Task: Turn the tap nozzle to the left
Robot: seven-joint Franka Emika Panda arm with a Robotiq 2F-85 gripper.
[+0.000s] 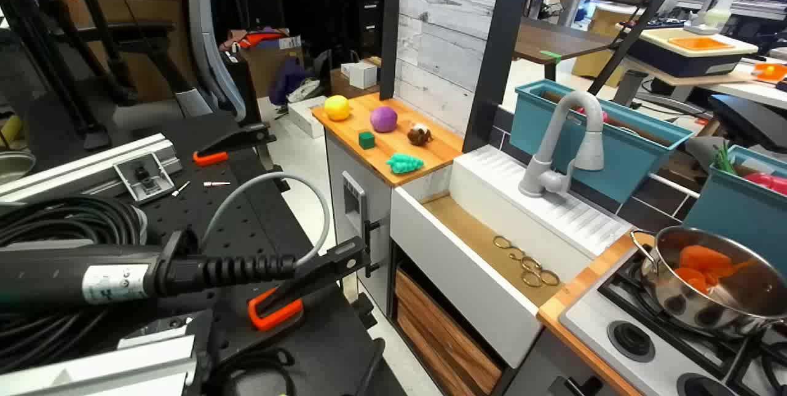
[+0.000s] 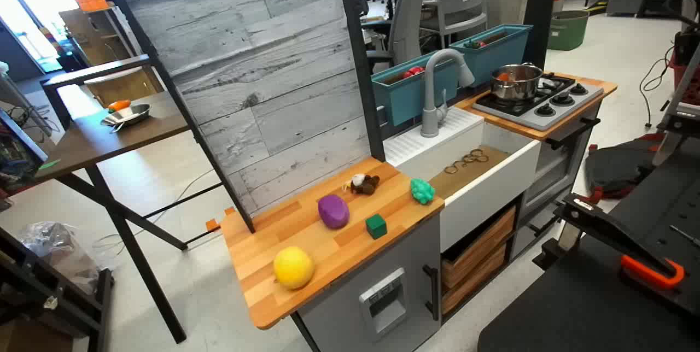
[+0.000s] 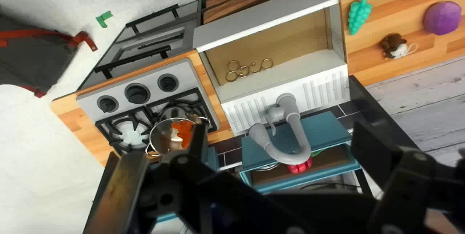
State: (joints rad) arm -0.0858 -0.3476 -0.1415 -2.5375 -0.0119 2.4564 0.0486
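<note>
Two jaws are spread wide apart in the wrist view. Past them, the grey tap spout [image 3: 299,134] is mounted on the white ledge [image 3: 325,92] of the sink [image 3: 283,74], bent toward the stove [image 3: 154,95]. Lower down, gold-coloured rings [image 3: 249,69] are seen on the sink's bottom.

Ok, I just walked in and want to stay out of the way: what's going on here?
A robot arm is set to turn the grey tap nozzle to the left. In the wrist view its pincer stands open and holds nothing. Nothing touches the nozzle yet, which points toward the stove.
</note>
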